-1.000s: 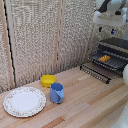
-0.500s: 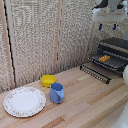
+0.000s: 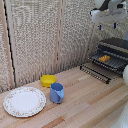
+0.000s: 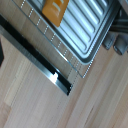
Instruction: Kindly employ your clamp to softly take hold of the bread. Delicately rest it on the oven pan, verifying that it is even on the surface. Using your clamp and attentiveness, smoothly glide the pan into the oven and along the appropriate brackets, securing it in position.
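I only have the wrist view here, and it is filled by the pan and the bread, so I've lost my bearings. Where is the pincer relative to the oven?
Observer: The pincer hangs above the oven, clear of its dark top.
Operator: Is it carrying anything?
Observer: No. Its blue-tipped fingers are spread, with nothing between them.
Operator: Is anything else on the table that I should know about?
Observer: A yellow bowl, a blue mug and a patterned plate stand toward the exterior view's left, well away from the oven.
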### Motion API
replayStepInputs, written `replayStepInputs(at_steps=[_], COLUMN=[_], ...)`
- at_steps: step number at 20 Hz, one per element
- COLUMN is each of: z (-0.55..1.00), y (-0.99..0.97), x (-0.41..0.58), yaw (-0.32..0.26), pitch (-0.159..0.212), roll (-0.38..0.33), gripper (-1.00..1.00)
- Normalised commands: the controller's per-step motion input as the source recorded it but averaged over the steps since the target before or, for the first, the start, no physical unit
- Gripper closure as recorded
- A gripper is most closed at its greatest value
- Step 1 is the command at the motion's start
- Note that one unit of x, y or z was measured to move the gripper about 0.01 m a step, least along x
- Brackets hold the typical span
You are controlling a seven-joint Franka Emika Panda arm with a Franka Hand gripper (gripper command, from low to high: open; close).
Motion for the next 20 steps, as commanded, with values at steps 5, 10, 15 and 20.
replayStepInputs(at_steps=[5, 10, 15, 20], z=[-0.30, -0.29, -0.13, 0.00], y=[-0.05, -0.04, 0.02, 0.21], x=[0.000, -0.007, -0.124, -0.169], yaw=[0.242, 0.240, 0.197, 0.123], pitch=[0.064, 0.069, 0.159, 0.253], roll=[-0.346, -0.349, -0.343, -0.303], gripper=[-1.00, -1.00, -1.00, -1.00])
